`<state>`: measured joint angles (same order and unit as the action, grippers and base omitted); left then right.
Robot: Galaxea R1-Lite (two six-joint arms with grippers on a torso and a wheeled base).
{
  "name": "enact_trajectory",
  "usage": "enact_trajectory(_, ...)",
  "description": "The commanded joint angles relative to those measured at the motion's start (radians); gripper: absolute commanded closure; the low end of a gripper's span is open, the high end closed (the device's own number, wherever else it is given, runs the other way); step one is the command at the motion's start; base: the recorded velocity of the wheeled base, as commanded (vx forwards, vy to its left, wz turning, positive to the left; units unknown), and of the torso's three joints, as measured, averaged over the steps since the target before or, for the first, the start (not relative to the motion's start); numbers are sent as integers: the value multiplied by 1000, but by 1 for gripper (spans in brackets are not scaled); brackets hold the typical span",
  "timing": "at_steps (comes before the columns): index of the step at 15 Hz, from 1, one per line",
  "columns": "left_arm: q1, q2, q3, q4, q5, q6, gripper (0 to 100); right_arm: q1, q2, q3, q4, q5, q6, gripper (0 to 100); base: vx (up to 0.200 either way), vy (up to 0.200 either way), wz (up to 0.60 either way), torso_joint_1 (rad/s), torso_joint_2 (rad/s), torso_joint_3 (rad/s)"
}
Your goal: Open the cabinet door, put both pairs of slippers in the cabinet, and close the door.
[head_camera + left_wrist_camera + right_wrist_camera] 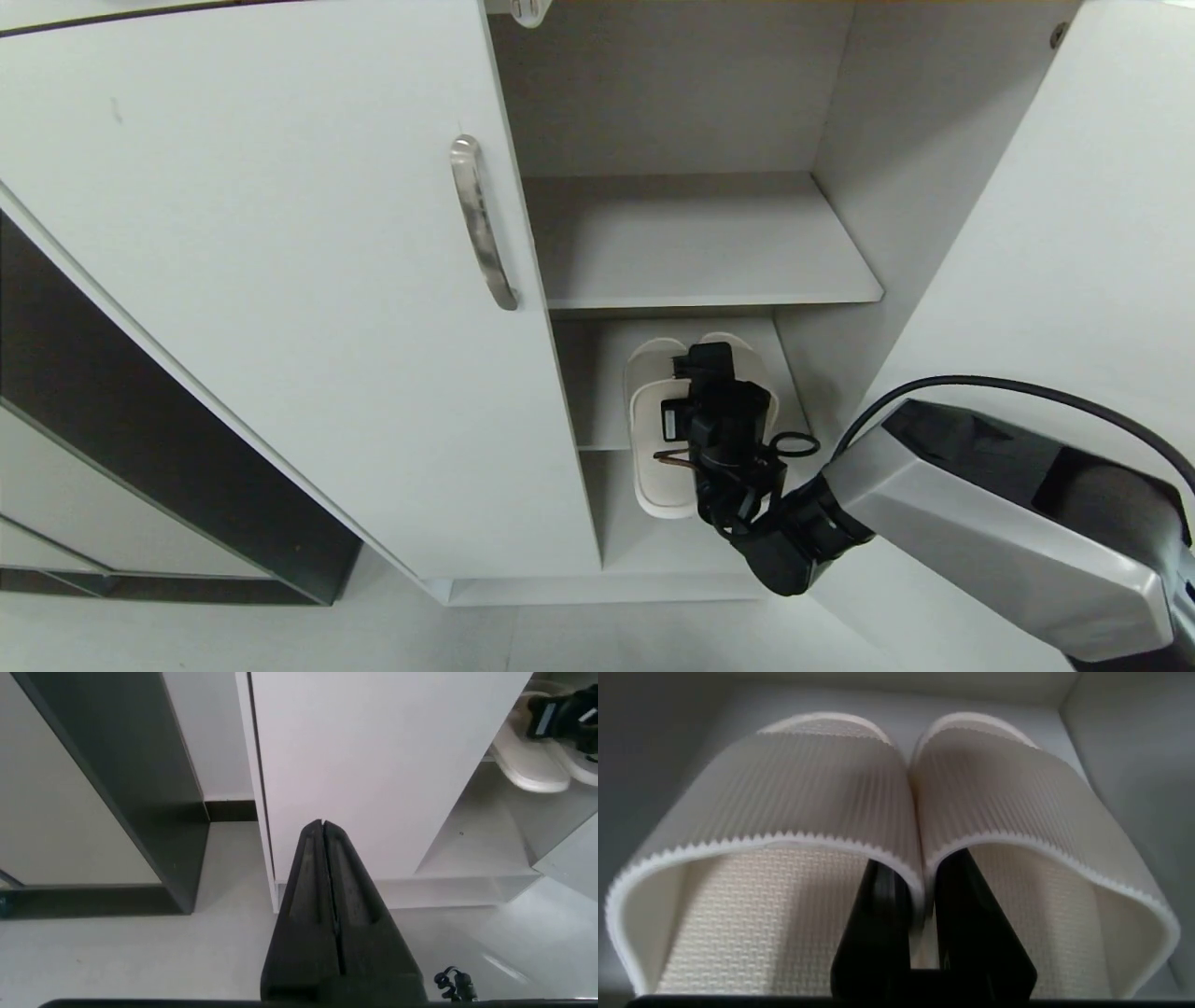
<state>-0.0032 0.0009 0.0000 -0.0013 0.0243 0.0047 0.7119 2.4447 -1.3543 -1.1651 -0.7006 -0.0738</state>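
One pair of slippers (653, 448), cream and ribbed, lies side by side on the lower shelf (597, 392) of the cabinet (653, 93), toes toward the back and heels overhanging the shelf's front edge. Our right gripper (707, 364) is at the shelf's front edge, over the slippers. In the right wrist view we see one finger inside each slipper, pinching the two touching inner strap walls between them. The upper shelf (691, 243) sits above. The right-hand door (1074, 233) stands swung open, while the left-hand door (280, 280) with its metal handle (483, 224) is shut. Our left gripper (322, 840) hangs low before that shut door, above the floor (140, 952), its fingers pressed together on nothing.
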Motion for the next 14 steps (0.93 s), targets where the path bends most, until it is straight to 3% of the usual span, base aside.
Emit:
enact_trajectory(1,0,1,0,0,0,0,100,-23,43,-88,39,3,0,100,0,0,0,0,0,0)
enact_trajectory(14,0,1,0,0,0,0,100,-55,94,-289,173,20,-7,100,0,0,0,0,0,0)
